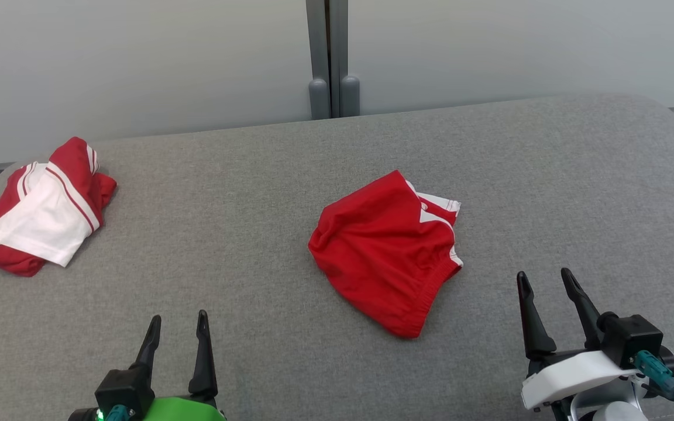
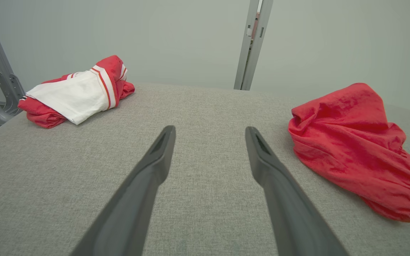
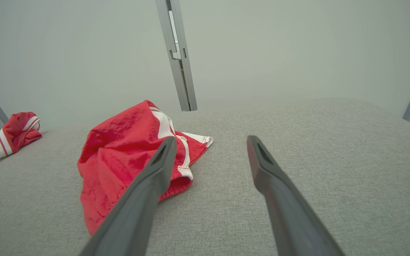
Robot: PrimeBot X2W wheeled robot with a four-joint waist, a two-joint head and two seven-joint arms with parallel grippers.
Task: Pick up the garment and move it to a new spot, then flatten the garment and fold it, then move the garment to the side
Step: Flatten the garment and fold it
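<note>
A crumpled red fabric garment with white trim (image 1: 384,251) lay near the middle of a grey fabric-covered counter (image 1: 243,234), bunched rather than flat, its gathered elastic hem toward the robot and its white-striped edge on the far right side. The robot's 2 hands sat low at the counter's near edge, both w/ fingers spread wide & nothing between them. The left hand (image 1: 179,316), on a green-cased wrist, was well apart from the red garment, fingers aimed at bare grey cloth. The right hand (image 1: 544,273), on a white-cased wrist, stood near the garment's right side but clear of it.

From the left wrist view, the left hand (image 2: 209,128) framed open counter, w/ the red garment (image 2: 354,142) off to the right. From the right wrist view, the right hand (image 3: 211,138) pointed past the garment (image 3: 119,167), whose hem sat behind one dark finger (image 3: 155,170).

A 2nd item, a folded red-and-white fabric bundle (image 1: 44,216), rested at the counter's far left corner, well apart from both hands. A grey metal post (image 1: 331,58) rose behind the counter, between 2 pale wall panels.
</note>
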